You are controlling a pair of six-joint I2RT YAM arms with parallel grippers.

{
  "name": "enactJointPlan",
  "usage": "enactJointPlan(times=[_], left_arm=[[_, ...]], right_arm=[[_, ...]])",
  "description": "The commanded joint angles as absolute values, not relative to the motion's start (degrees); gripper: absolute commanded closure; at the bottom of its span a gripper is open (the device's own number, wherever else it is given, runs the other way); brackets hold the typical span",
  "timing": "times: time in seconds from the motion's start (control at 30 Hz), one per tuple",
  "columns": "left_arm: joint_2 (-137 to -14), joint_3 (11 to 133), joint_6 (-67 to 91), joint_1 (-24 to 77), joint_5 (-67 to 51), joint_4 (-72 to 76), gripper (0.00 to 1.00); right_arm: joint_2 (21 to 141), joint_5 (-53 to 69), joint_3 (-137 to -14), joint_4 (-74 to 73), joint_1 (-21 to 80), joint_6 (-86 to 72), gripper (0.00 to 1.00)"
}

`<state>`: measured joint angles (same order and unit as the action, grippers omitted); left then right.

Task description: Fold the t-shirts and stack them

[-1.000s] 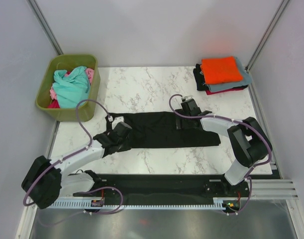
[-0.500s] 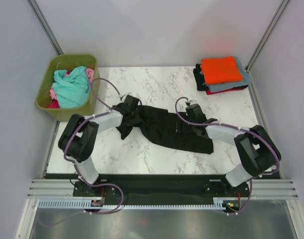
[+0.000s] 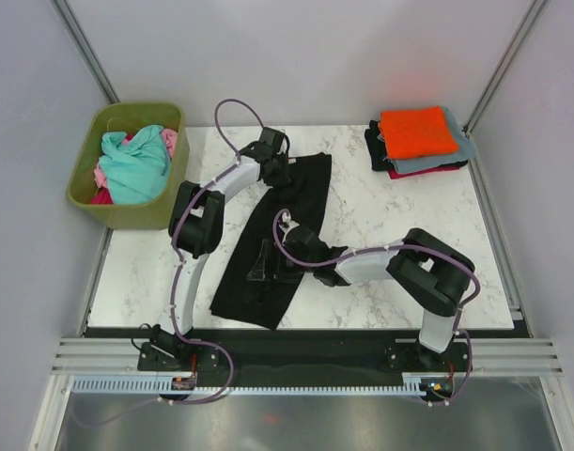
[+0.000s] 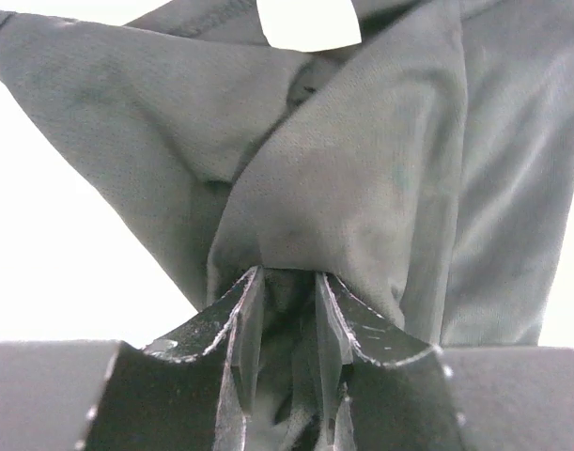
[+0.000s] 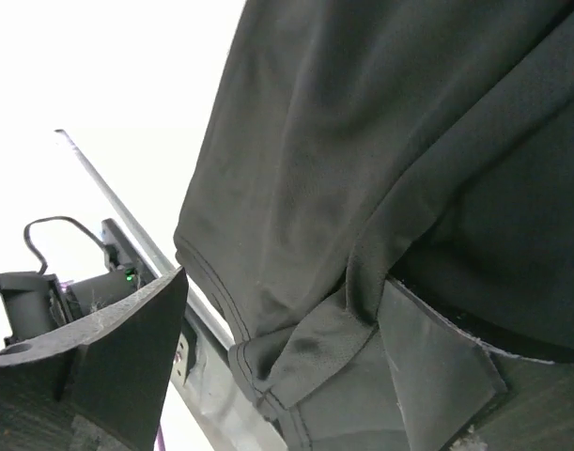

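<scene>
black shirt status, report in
Left gripper part open over black shirt, far end. Right gripper open, cloth between its fingers. Shirt stretched long, far to near. Nothing in the way.

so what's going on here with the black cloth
Two arms are working on a black t-shirt that lies lengthwise on the marble table. The left gripper is part open around a bunch of cloth at the shirt's far end. The right gripper stands open at its middle. A folded stack sits at the far right corner, and loose shirts wait in the green tub.
</scene>
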<state>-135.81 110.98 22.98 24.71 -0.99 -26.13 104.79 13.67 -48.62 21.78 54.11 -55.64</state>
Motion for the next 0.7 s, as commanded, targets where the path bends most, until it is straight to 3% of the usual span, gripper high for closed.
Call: enactJointPlan(times=[0.0, 0.27, 0.43, 0.6, 0.67], left_arm=[[-135.8, 114.8, 18.5, 23.7, -3.3, -33.3, 0.63], [-129.7, 114.3, 17.4, 21.6, -0.2, -33.8, 0.60], [-123.3, 115.6, 13.9, 21.1, 3.5, -33.3, 0.48], [-115.3, 116.6, 11.6, 21.2, 8.5, -33.0, 0.44], [-110.9, 110.4, 13.9, 21.3, 9.6, -33.2, 0.44]], right_arm=[[103.8, 8.9, -52.0, 6.3, 53.8, -53.4, 0.11], [91.5, -1.0, -55.0, -11.2, 54.9, -44.8, 0.07], [85.2, -3.6, -62.6, -22.2, 54.8, -39.0, 0.03], [86.2, -9.3, -71.3, -28.2, 51.4, -32.8, 0.02], [88.1, -8.5, -72.7, -26.9, 48.4, -32.3, 0.03]])
